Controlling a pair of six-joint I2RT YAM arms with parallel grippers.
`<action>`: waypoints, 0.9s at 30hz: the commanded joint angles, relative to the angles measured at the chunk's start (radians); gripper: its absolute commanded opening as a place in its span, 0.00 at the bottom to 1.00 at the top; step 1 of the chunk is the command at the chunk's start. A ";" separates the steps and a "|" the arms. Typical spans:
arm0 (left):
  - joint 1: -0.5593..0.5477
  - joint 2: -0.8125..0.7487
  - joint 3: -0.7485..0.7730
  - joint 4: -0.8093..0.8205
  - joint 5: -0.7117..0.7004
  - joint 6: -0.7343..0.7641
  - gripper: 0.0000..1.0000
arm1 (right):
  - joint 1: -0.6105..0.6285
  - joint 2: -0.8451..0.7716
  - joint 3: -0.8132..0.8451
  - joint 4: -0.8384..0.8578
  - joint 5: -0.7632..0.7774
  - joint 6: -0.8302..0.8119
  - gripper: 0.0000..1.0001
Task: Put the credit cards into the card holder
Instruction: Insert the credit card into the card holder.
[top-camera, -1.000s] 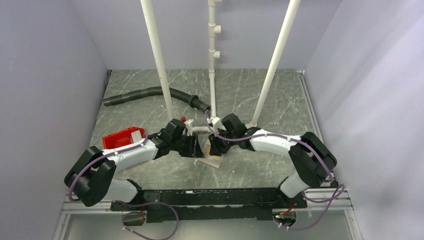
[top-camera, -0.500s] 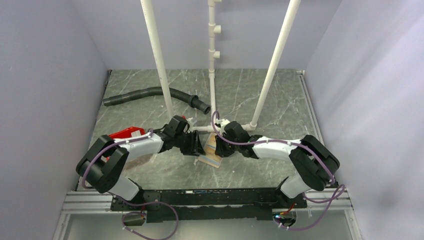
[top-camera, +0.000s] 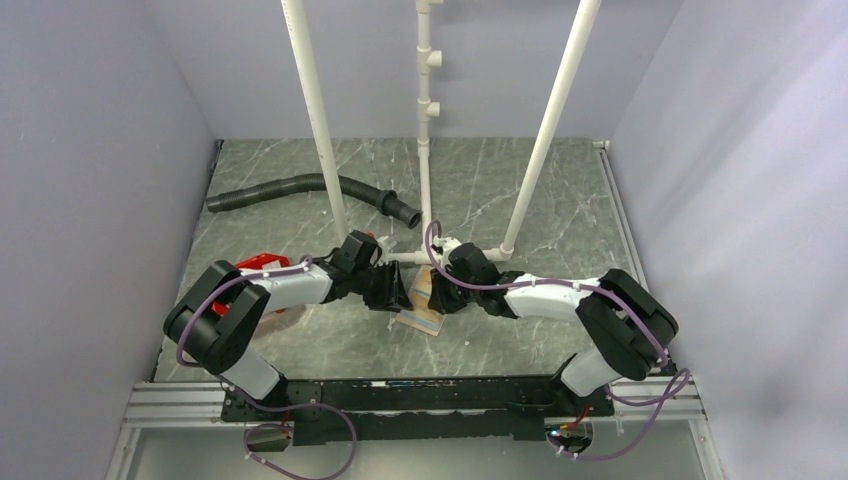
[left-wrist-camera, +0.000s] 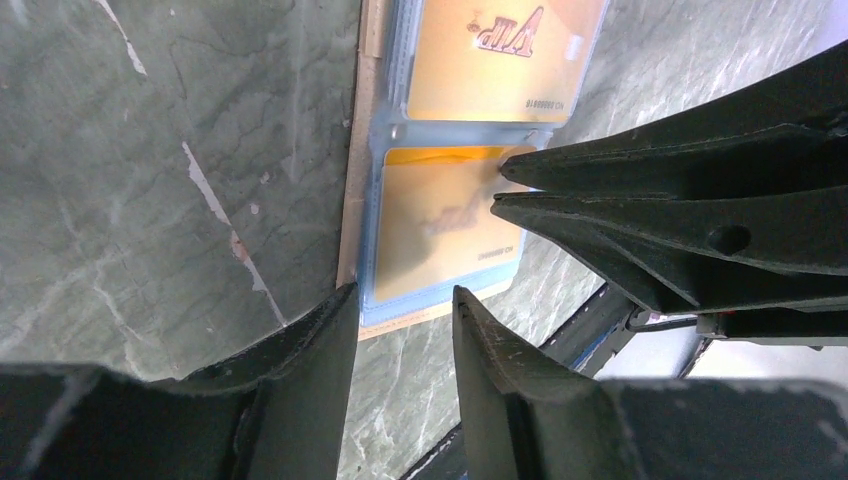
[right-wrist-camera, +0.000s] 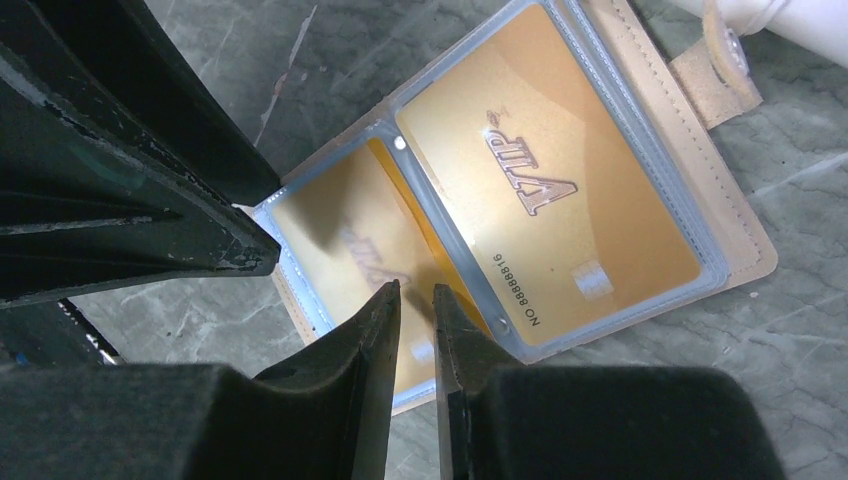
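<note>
**Other things on the bench**

A black ribbed flexible hose (top-camera: 300, 187) lies near the far left corner. A red plastic bin (top-camera: 256, 266) sits by the left edge. Three white plastic pipes (top-camera: 427, 120) stand upright on the grey marbled tabletop (top-camera: 560, 200).

The overhead camera looks down distantly; both wrist cameras, seemingly angled downward, closely share the card holder (left-wrist-camera: 440, 190).

A laboratory test cell was indicated. A grey-green marble-patterned table (top-camera: 500, 190) was enclosed on three sides by plain lavender walls (top-camera: 90, 150). White PVC pipes (top-camera: 312, 100) were seen rising from the centre of the frame, forming a rig frame. An aluminium rail (top-camera: 660, 408) ran along the lower edge, and a black corrugated hose (top-camera: 300, 188) lay at upper left.
</note>
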 joint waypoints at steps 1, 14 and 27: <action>0.001 0.003 0.029 0.054 0.049 -0.010 0.43 | 0.000 0.020 -0.012 0.004 0.003 0.007 0.21; 0.001 -0.085 0.029 0.059 0.084 -0.013 0.36 | 0.000 0.033 0.000 -0.007 -0.008 0.013 0.22; 0.001 -0.024 0.072 -0.018 0.061 0.000 0.10 | 0.002 -0.096 -0.045 0.038 -0.034 -0.109 0.44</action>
